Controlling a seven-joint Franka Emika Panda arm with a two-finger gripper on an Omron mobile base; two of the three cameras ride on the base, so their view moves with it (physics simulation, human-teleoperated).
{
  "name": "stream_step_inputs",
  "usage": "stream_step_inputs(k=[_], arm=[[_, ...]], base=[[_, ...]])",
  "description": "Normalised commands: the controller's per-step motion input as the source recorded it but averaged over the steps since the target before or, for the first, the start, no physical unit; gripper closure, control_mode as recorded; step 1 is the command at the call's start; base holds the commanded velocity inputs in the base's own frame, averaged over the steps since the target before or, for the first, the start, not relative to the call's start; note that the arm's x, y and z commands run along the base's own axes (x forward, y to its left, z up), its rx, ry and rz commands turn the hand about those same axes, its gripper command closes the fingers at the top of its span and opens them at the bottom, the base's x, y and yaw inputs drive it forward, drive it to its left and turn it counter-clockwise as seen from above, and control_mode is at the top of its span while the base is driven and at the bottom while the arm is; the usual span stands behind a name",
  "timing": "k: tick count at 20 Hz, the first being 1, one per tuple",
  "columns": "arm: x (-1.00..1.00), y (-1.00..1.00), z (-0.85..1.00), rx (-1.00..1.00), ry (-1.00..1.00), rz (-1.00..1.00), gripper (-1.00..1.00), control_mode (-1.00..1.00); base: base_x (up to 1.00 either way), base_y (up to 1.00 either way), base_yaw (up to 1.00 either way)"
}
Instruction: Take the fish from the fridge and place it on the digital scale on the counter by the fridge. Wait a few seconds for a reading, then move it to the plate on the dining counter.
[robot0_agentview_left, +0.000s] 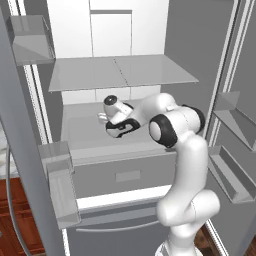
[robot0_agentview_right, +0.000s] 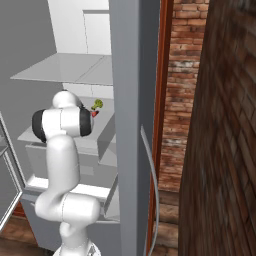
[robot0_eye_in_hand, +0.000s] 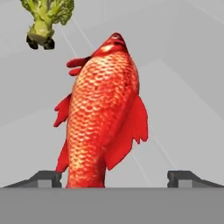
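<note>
Tool (robot0_eye_in_hand: 113, 178) spread wide astride fish (robot0_eye_in_hand: 103, 118) (green lump (robot0_eye_in_hand: 46, 17) beyond) on fridge (robot0_agentview_left: 125, 75) shelf

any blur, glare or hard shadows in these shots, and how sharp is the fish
Hand view: the fish is sharp, scales crisp, evenly lit with no glare; the broccoli casts no marked shadow. Left base view: flat, soft light inside the fridge, faint shading under its shelves. Right base view: the near brick wall looks smeared and dark.

The fridge (robot0_agentview_left: 150, 30) shelf (robot0_eye_in_hand: 183, 100) bears the fish (robot0_eye_in_hand: 103, 113) and a green broccoli lump (robot0_eye_in_hand: 46, 19).
</note>
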Motion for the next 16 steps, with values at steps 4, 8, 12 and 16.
stream_step_inputs(k=[4, 8, 12, 16], arm=[[0.31, 0.1, -0.25, 0.0, 0.0, -0.01, -1.0, -1.0], [0.19, 0.08, -0.35, 0.0, 0.0, -0.01, -1.0, -1.0], [0.15, 0.09, -0.45, 0.0, 0.0, 0.0, 1.0, -1.0], [0.08, 0.03, -0.46, 0.0, 0.0, 0.0, 1.0, -1.0]], base=[[0.0, 0.0, 0.0], [0.0, 0.0, 0.0], [0.0, 0.0, 0.0], [0.0, 0.0, 0.0]])
